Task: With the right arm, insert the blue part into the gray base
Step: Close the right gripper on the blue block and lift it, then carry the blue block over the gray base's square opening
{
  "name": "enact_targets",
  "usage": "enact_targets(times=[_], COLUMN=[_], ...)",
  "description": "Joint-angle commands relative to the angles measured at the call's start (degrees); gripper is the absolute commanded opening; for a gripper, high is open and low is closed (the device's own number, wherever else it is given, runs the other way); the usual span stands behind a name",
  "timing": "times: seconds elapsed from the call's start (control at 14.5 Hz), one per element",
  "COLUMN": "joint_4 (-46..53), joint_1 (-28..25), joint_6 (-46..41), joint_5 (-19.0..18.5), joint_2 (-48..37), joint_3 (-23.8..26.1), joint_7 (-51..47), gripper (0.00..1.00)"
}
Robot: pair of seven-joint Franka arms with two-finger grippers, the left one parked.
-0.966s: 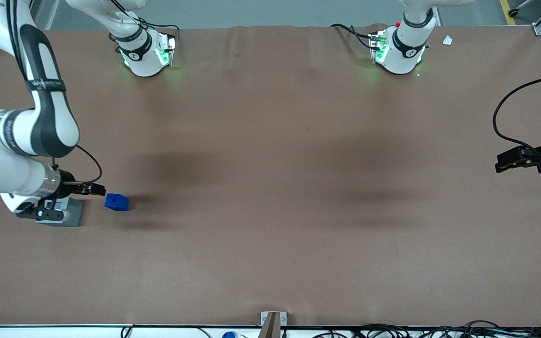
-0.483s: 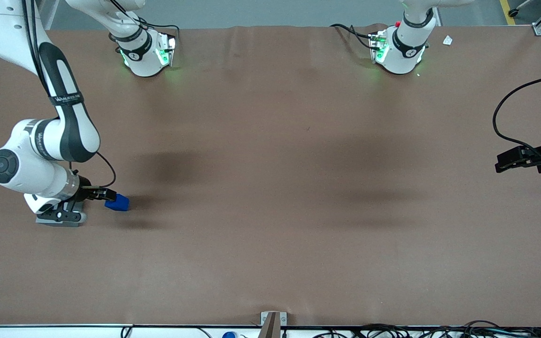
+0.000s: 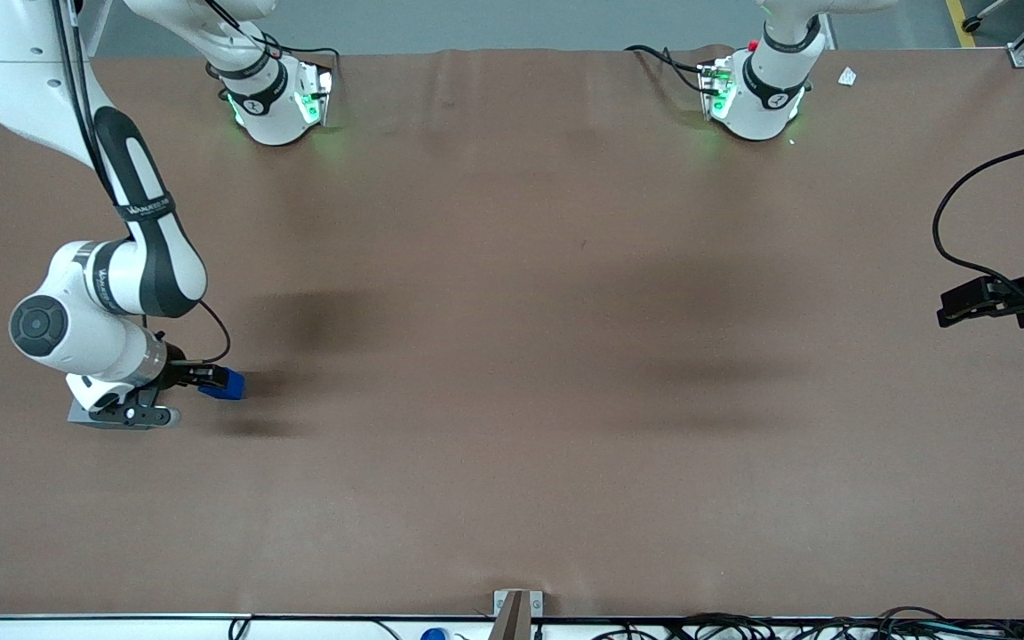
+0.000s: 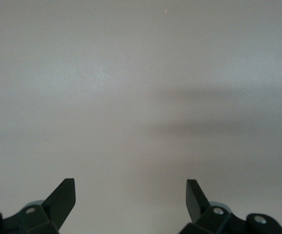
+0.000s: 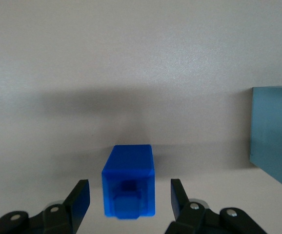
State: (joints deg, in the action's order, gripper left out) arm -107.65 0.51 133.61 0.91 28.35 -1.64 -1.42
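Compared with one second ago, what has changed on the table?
The right arm moved down, bringing its gripper from above the blue part to around it, fingers open on either side, not yet closed. The blue part and the gray base stayed put.

The right arm point(image 3: 112, 293) and tool point(image 3: 205, 378) hide most of the gray base point(image 3: 78, 415)

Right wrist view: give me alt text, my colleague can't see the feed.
The blue part sits on the table between the open gripper's fingers, with gaps on both sides. The gray base stands beside it, apart from it.
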Motion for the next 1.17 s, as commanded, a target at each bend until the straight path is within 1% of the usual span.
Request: enact_targets(times=[0.0,0.14,0.21,0.34,0.55,0.69,0.76,0.83,0.97,1.1], joint_4=[-0.7,-1.2,-1.2,-1.3,-1.2,-1.2,-1.1,-0.4,3.0,7.1], joint_1=[0.6,0.6,0.6,0.6,0.7,1.0,1.2,1.7,2.3,3.6], joint_6=[1.3,1.3,1.3,1.2,0.9,0.3,-0.5,-3.2,-11.8,-17.7], joint_5=[-0.8,-0.8,-0.7,-0.7,-0.7,-0.7,-0.7,-0.7,-0.7,-0.7], joint_2=[0.5,0.5,0.5,0.5,0.5,0.1,-0.5,-1.4,-4.8,-6.7], joint_3=[0.3,0.3,0.4,0.4,0.4,0.4,0.3,0.3,0.2,0.1], joint_7=[0.1,0.1,0.1,0.1,-0.2,-0.4,-0.1,-0.1,0.0,0.1], gripper=[0.75,0.73,0.68,0.50,0.18,0.04,0.03,0.03,0.01,0.01])
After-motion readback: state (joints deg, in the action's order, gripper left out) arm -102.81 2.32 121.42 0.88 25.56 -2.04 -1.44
